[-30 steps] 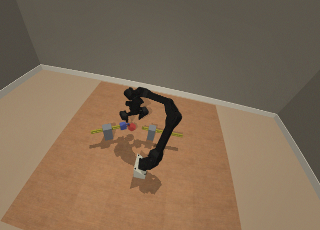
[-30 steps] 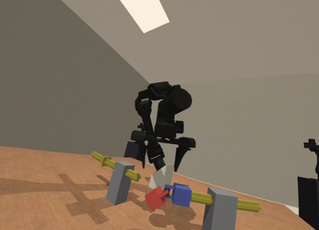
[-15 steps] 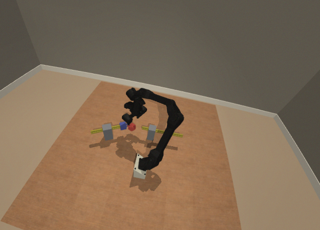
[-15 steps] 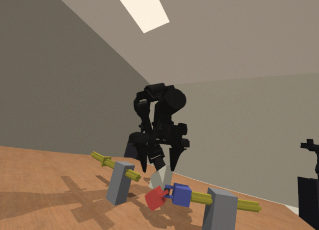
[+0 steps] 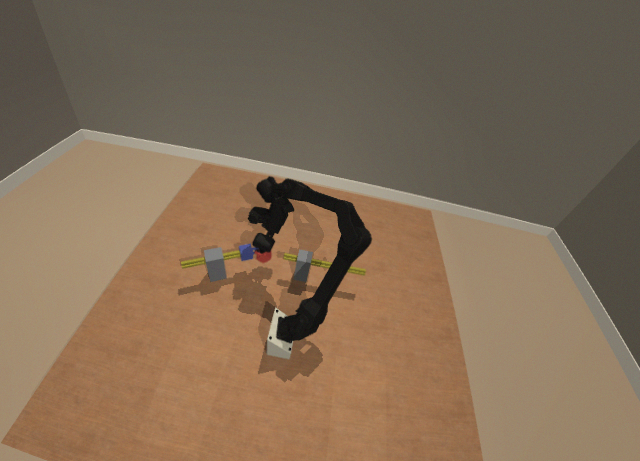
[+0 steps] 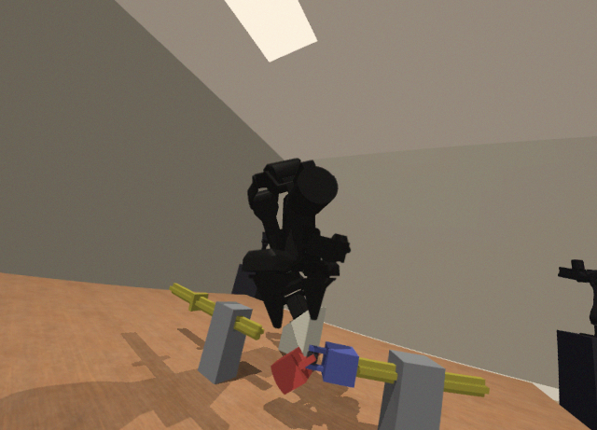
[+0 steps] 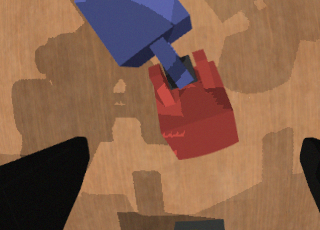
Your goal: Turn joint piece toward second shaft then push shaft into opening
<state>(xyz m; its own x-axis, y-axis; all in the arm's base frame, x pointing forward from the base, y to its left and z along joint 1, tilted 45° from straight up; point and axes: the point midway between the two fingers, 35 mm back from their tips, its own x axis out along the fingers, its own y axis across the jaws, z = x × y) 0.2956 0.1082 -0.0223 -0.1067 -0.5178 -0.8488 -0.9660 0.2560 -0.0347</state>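
Red square joint piece hangs off the blue square piece via a small black hinge block, tilted downward in exterior view. Blue piece caps the yellow ribbed shaft carried by one grey upright block. Second yellow ribbed shaft, with collar, runs through the other grey block; its near end is apart from the red piece, not inserted. Black parallel-jaw gripper: jaws spread wide, nothing pinched. Fingertips sit above the red piece in exterior; wrist cam has it between the two fingers in frame, nearer the top edge, no contact visible. Arm base is off-white, on the wood-look surface.
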